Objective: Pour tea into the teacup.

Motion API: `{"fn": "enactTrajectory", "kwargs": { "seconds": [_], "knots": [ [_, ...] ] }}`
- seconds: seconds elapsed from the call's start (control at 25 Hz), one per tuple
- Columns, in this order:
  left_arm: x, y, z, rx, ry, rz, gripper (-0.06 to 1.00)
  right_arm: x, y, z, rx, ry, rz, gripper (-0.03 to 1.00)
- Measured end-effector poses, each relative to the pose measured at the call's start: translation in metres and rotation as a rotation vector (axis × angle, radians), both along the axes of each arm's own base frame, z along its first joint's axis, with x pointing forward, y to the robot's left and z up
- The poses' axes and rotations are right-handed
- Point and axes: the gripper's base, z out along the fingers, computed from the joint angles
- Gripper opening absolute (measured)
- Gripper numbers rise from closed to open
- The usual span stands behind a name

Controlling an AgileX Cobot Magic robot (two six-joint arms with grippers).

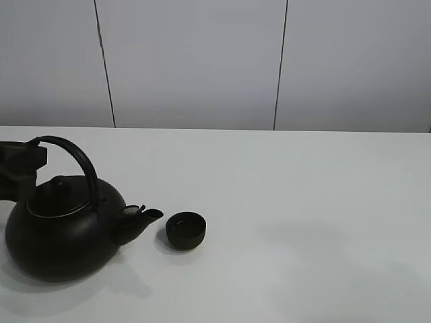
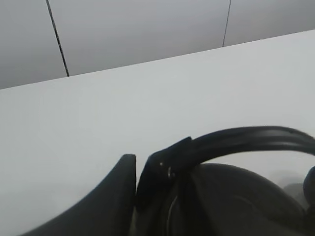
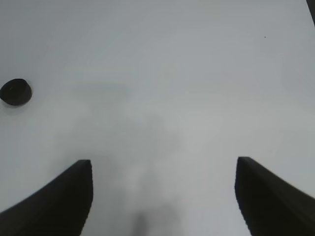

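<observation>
The big black kettle (image 1: pixel 64 232) stands on the white table (image 1: pixel 303 202) at the left, its spout (image 1: pixel 141 217) pointing right at the teacup (image 1: pixel 185 230). The teacup is a small black bowl-shaped cup a short gap from the spout, and it also shows small in the right wrist view as the teacup (image 3: pixel 15 92). My left gripper (image 1: pixel 30 156) is at the left end of the kettle's arched handle (image 1: pixel 81 161). Up close, the left gripper (image 2: pixel 142 160) has its jaws around the handle (image 2: pixel 246 140), with only a thin sliver of light beside it. My right gripper (image 3: pixel 163 161) hangs open over bare table.
Grey wall panels (image 1: pixel 195 60) close off the back of the table. The white surface stretches right of the teacup and toward the front. The right arm does not show in the exterior high view.
</observation>
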Motion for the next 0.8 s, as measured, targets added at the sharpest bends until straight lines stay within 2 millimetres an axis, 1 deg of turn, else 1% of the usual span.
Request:
{"fn": "enactTrajectory", "kwargs": {
  "seconds": [0.2,0.48,0.56,0.68,0.8],
  "knots": [
    [-0.007,0.001,-0.001,-0.021,0.002,0.000,0.28,0.000,0.000,0.000,0.000,0.000,0.000,0.55],
    [-0.029,0.006,-0.012,-0.009,0.075,0.010,0.29,0.000,0.000,0.000,0.000,0.000,0.000,0.55],
    [-0.034,0.008,-0.014,-0.030,0.101,0.024,0.32,0.000,0.000,0.000,0.000,0.001,0.000,0.55],
    [-0.034,0.009,-0.015,-0.107,0.137,0.069,0.39,0.000,0.000,0.000,0.000,0.001,0.000,0.55],
    [-0.033,0.013,-0.015,-0.155,0.152,0.133,0.42,0.000,0.000,0.000,0.000,0.001,0.000,0.55]
  ]
}}
